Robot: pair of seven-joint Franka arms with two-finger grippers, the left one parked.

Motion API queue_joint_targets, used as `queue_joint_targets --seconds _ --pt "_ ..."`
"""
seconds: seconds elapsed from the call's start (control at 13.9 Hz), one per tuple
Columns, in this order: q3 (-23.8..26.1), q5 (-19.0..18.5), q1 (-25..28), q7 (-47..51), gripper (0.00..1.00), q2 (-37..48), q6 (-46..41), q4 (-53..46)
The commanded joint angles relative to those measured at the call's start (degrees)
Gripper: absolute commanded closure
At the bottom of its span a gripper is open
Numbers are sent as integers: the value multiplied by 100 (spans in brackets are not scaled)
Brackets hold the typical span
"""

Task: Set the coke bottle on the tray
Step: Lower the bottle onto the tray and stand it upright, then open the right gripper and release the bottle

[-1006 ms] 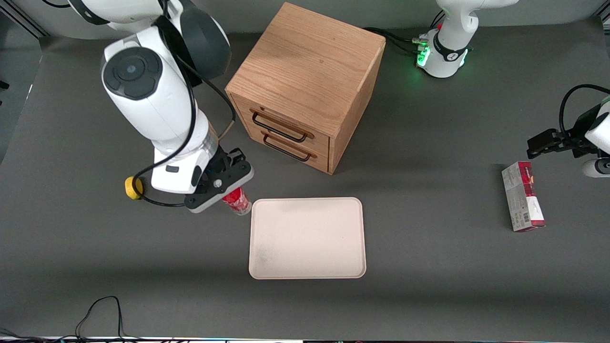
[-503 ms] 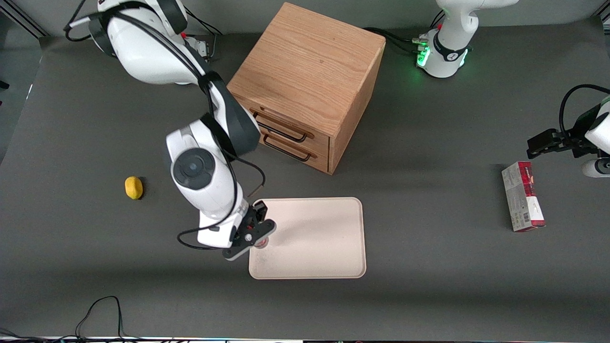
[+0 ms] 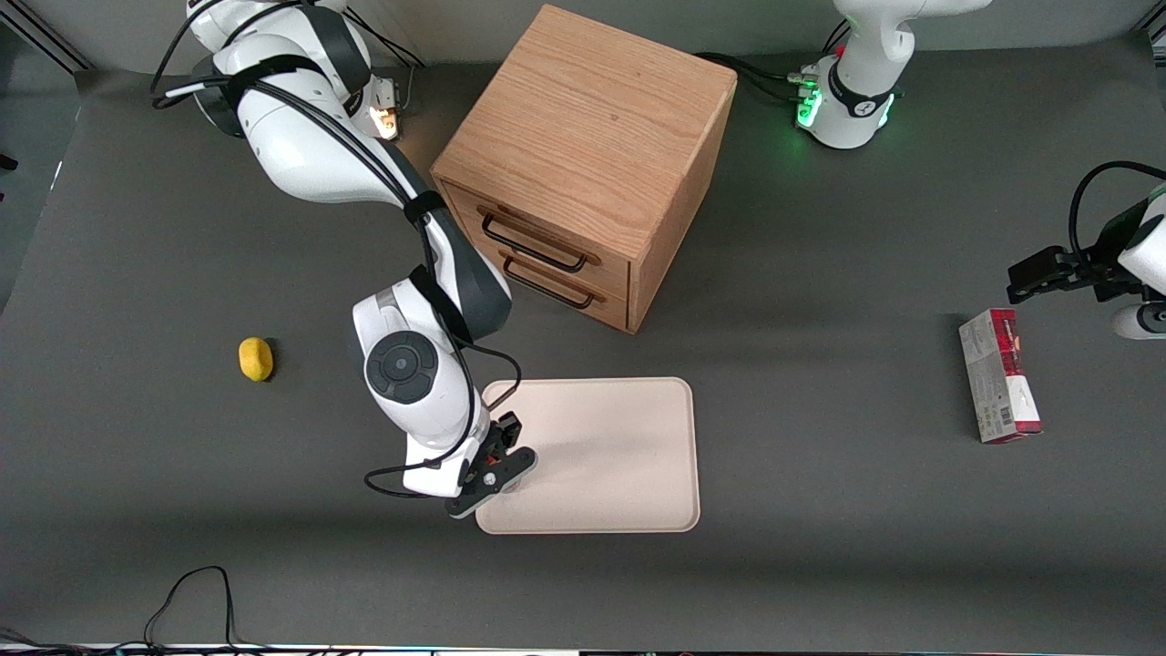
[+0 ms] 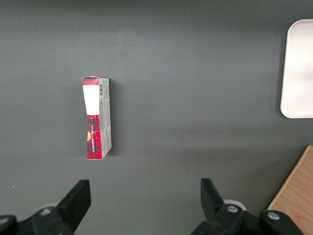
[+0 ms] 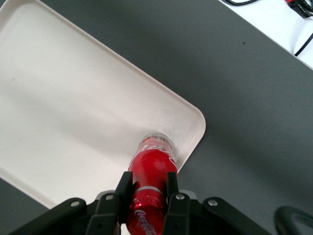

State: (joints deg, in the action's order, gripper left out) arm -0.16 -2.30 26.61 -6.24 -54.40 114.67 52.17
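The coke bottle (image 5: 151, 166), red with white script and a clear base, hangs base-down in my right gripper (image 5: 148, 183), whose fingers (image 5: 124, 188) are shut on its upper body. The base points at the cream-white tray (image 5: 73, 98) just inside a rounded corner; I cannot tell whether it touches. In the front view the gripper (image 3: 496, 469) hovers over the tray (image 3: 601, 456) at the corner nearest the camera, on the working arm's end. The hand hides the bottle there.
A wooden two-drawer cabinet (image 3: 583, 164) stands farther from the camera than the tray. A yellow lemon (image 3: 256, 358) lies toward the working arm's end. A red-and-grey carton (image 3: 999, 375) lies toward the parked arm's end. A black cable (image 3: 191, 592) loops at the table's front edge.
The gripper carried the bottle from beside the tray's corner farther from the camera toward the camera, onto the tray's near corner area, and lowered. The lemon is uncovered now.
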Motion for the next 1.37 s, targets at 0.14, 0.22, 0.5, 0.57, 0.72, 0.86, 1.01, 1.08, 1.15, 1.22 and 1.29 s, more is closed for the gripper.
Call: queue_joint_targets --seconds 0.14,0.22,0.5,0.57,0.72,0.86,1.01,1.08,1.15,1.22,1.29 --pt "-1 -25 -7 131 15 -106 125 -93" --pt "-1 -16 -16 245 0 -106 126 -93" --pt "7 2 2 387 0 104 56 -102" --pt "16 19 11 387 0 227 21 -102" --pt "16 2 11 387 0 525 -443 -111" --pt "7 -42 54 396 0 929 -891 -102" --pt "-10 -68 46 396 0 1333 -1436 -102" --pt "-19 -68 37 396 0 1544 -1708 -102" --pt "-19 -103 37 396 0 1746 -1946 -102" --pt "-28 -165 28 396 0 1931 -2218 -102" --pt "-63 -165 2 396 0 2107 -2456 -102"
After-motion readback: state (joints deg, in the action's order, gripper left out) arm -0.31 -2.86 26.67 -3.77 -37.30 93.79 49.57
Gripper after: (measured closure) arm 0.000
